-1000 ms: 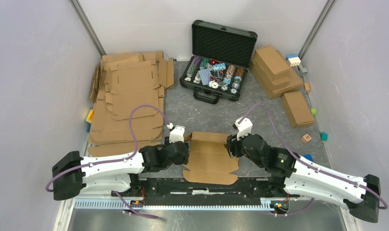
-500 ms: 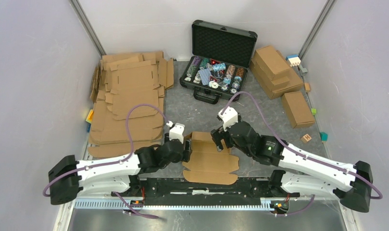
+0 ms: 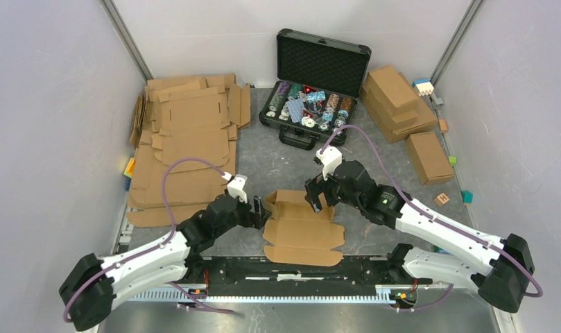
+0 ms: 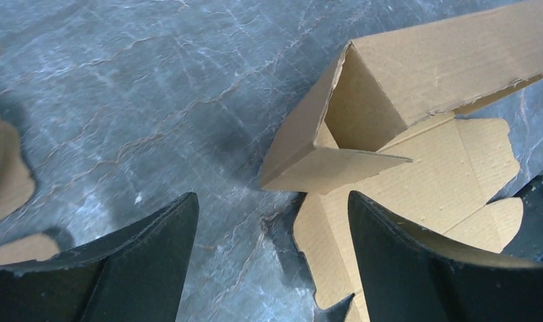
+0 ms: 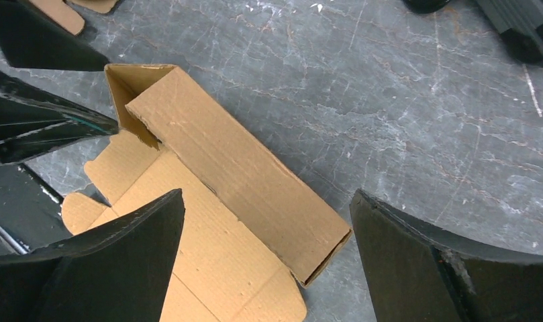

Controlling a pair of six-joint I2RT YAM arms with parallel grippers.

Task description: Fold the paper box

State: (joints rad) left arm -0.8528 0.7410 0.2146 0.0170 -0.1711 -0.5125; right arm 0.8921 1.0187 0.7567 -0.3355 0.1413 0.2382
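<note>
The paper box (image 3: 301, 232) lies partly folded on the grey mat between the two arms, its far wall (image 3: 291, 199) doubled over and standing, the other panels flat. In the left wrist view that wall's end (image 4: 362, 107) sits just beyond my left gripper (image 4: 272, 196), which is open and holds nothing. It hovers by the box's left edge (image 3: 258, 211). My right gripper (image 5: 267, 193) is open above the wall's right end (image 5: 255, 174), at the box's far edge (image 3: 317, 198), touching nothing.
A pile of flat cardboard sheets (image 3: 187, 139) covers the left side. An open black case of chips (image 3: 312, 104) stands at the back. Finished brown boxes (image 3: 399, 97) and small coloured blocks (image 3: 442, 199) lie on the right.
Both grippers have opened wider. The right gripper moved away from me and to the left along the box's far wall. The left gripper moved slightly away from me.
</note>
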